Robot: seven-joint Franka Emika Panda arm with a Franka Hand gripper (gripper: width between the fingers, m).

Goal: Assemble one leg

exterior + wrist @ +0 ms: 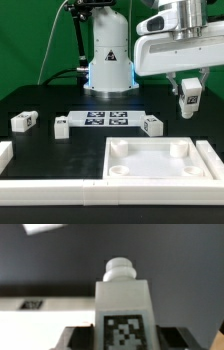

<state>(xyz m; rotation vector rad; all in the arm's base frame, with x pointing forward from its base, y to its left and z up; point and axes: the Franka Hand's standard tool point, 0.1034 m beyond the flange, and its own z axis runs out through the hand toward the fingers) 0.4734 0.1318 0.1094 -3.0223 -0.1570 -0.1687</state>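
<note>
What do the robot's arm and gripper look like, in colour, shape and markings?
The arm is glossy white with rounded segments, a black band and a blue glow near its base. Black cables run behind it. The gripper has a boxy white-grey body and dark finger pads.

Tally reads: leg (22,121) (60,125) (152,124) (188,99), four in view. Tabletop (160,144), one. Marker board (107,121), one; it carries four marker tags (97,118).
</note>
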